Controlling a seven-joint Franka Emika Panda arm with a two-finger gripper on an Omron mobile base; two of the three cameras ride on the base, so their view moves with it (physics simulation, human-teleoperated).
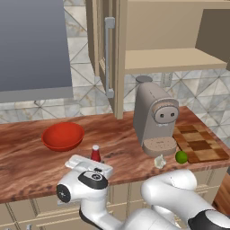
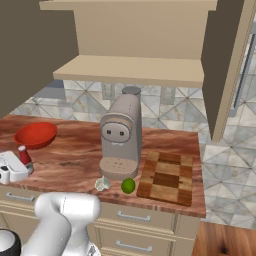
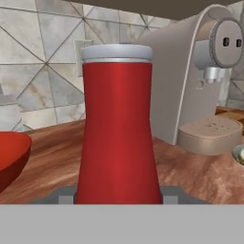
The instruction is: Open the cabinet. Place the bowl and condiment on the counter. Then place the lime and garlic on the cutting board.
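Brown wooden worktop holds the red bowl, and the hand grips the condiment standing near it, so it should let go gently so the bottle stays up, though the fingers are mostly hidden behind the bottle.
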